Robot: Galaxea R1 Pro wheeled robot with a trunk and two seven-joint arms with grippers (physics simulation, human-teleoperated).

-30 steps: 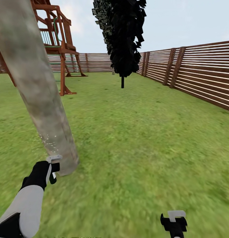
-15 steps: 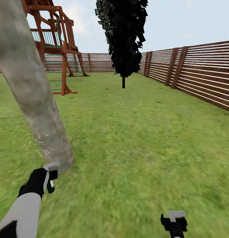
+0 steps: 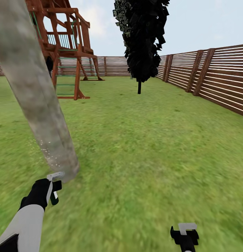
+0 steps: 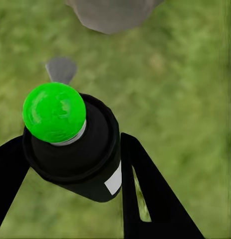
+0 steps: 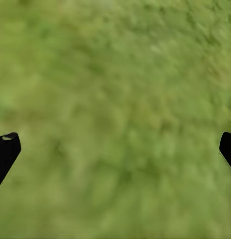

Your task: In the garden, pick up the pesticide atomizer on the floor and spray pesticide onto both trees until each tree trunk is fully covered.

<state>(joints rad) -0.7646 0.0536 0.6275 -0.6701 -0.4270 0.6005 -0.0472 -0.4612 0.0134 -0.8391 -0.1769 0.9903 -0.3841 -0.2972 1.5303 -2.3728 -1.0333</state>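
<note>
— What's ahead of you?
— The lawn [image 3: 153,147], and a leaning tree trunk [image 3: 37,94] just beyond your left gripper [image 4: 70,164].
— And the jaws?
— Your left ones clamp the black, green-capped atomizer [image 4: 70,144]; your right gripper [image 5: 115,149] hangs wide open, holding nothing, over grass.

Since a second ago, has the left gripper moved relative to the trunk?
Barely. The left gripper stays at the tree trunk base; the playset and fence slid right because the camera turned.

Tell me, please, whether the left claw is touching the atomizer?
Touching: in the left wrist view the left claw has both black fingers pressed against the black atomizer body on either side.
</note>
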